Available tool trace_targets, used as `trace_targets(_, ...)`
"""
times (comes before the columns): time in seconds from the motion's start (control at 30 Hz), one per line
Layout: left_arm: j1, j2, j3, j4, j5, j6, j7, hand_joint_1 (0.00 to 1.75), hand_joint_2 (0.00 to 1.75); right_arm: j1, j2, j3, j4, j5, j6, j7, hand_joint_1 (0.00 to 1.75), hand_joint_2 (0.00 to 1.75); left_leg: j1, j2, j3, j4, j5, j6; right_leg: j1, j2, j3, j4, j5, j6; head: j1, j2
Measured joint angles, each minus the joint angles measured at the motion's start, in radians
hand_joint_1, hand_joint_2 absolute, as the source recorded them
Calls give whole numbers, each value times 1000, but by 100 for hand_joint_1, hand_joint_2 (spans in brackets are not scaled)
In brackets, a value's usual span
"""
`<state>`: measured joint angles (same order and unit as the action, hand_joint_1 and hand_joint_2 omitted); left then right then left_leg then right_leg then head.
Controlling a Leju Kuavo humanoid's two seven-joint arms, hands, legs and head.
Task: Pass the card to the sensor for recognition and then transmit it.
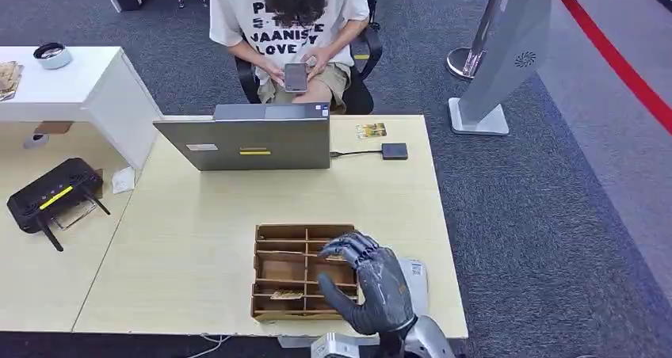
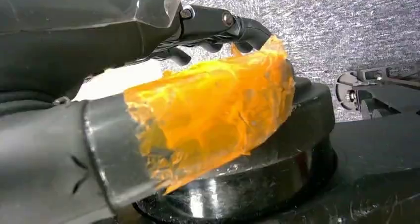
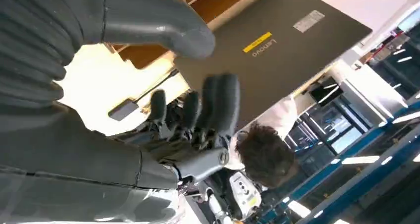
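Head view: right robot hand (image 1: 368,283) hovers released over tray (image 1: 269,272) holding card (image 1: 287,295).

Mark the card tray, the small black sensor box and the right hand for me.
card tray (image 1: 279,239): head view, on its far wooden rim.
sensor box (image 1: 395,151): head view, on its black top.
right hand (image 1: 372,283): head view, on its back.

The head view looks forward and down from high onto the desk (image 1: 198,247) and laptop (image 1: 246,142). The right wrist view, turned on its side, sits close behind the right hand (image 3: 148,149) and shares that laptop and the seated person (image 1: 293,25). The left wrist view faces grey carpet (image 2: 346,30).
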<state>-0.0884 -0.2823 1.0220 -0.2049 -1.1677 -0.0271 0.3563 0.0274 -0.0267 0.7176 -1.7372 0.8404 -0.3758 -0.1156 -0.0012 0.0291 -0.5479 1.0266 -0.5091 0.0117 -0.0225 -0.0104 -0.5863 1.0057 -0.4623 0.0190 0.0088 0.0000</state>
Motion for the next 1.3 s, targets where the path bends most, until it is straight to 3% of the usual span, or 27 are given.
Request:
trace_targets(0.2, 0, 0, -2, 0, -6, -2, 8, 0, 0, -25, 0, 12, 51, 52, -23, 34, 143, 175, 0, 0, 0, 0, 0, 0, 0, 0, 0, 0, 0, 0, 0, 0)
trace_targets(0.3, 0, 0, -6, 0, -8, -4, 9, 0, 0, -36, 0, 16, 78, 78, -29, 51, 133, 175, 0, 0, 0, 0, 0, 0, 0, 0, 0, 0, 0, 0, 0, 0)
trace_targets(0.33, 0, 0, -7, 0, -9, -5, 10, 0, 0, -39, 0, 17, 86, 86, -31, 55, 119, 175, 0, 0, 0, 0, 0, 0, 0, 0, 0, 0, 0, 0, 0, 0)
trace_targets(0.53, 0, 0, -7, 0, -11, -12, 13, 0, 0, -51, 0, 17, 120, 114, -43, 74, 117, 175, 0, 0, 0, 0, 0, 0, 0, 0, 0, 0, 0, 0, 0, 0)
trace_targets(0.73, 0, 0, -7, 0, -14, -14, 16, 0, 0, -57, 0, 18, 141, 135, -44, 85, 87, 175, 0, 0, 0, 0, 0, 0, 0, 0, 0, 0, 0, 0, 0, 0)
trace_targets(1.3, 0, 1, -7, 0, -17, -18, 19, 0, 0, -62, 6, 13, 223, 142, -43, 103, 80, 175, 0, 0, 0, 0, 0, 0, 0, 0, 0, 0, 0, 0, 0, 0)
